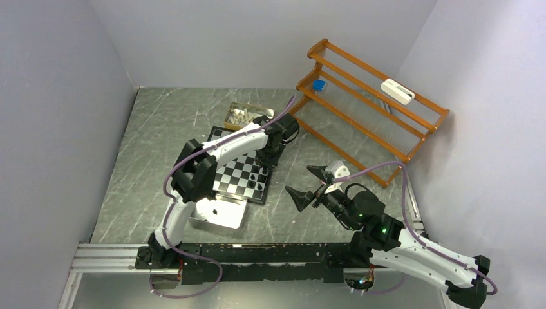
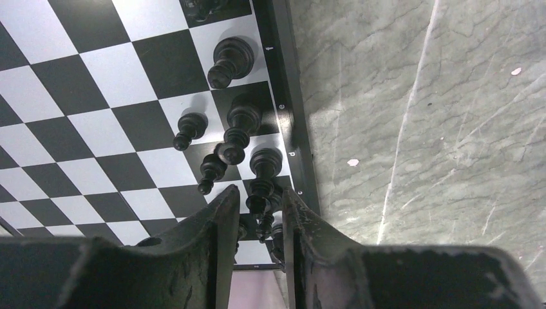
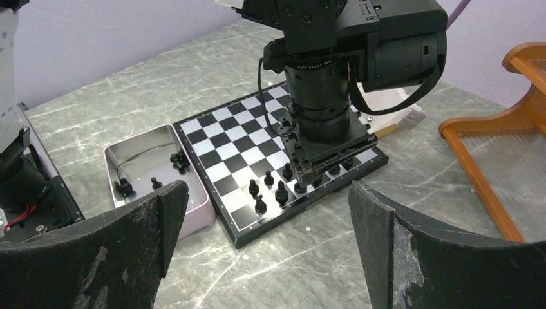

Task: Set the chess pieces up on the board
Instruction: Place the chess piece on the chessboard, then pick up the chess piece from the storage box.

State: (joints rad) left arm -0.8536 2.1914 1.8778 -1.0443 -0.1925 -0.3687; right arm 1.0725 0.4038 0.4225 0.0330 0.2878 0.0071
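Note:
The board (image 1: 238, 174) lies mid-table, and several black chess pieces (image 2: 230, 61) stand in its last two rows along the right border. My left gripper (image 2: 261, 193) hangs low over that edge. Its jaws stand a narrow gap apart around an upright black piece (image 2: 263, 174), with a sliver of space on either side of it. From the right wrist view the left gripper (image 3: 309, 170) points straight down at the board (image 3: 225, 138). My right gripper (image 1: 302, 181) is wide open above bare table to the right of the board, holding nothing.
A silver tray (image 3: 138, 145) with a few black pieces touches the board's near side. A second tray (image 1: 243, 116) with cream pieces sits beyond the board. An orange wooden rack (image 1: 367, 96) stands at the back right. Walls close in on both sides.

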